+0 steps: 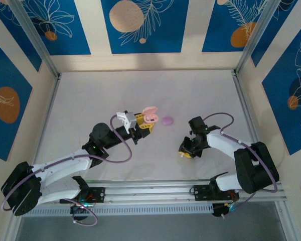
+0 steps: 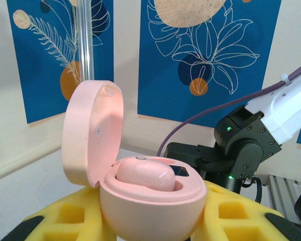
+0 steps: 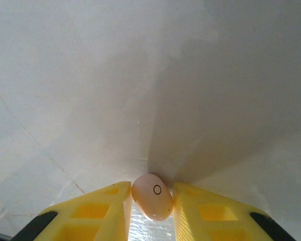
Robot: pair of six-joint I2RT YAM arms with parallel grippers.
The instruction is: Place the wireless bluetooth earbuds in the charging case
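My left gripper is shut on an open pink charging case, held above the table's middle. In the left wrist view the case sits between the yellow fingers with its lid tipped up to the left. One pink earbud lies in a well inside it. My right gripper is low at the table, right of centre. In the right wrist view its yellow fingers are around a second pink earbud, which carries a small ring mark and touches the white table.
A closed lilac oval case lies on the table just right of the pink case. The right arm shows behind the case in the left wrist view. Metal frame posts and patterned walls ring the white table.
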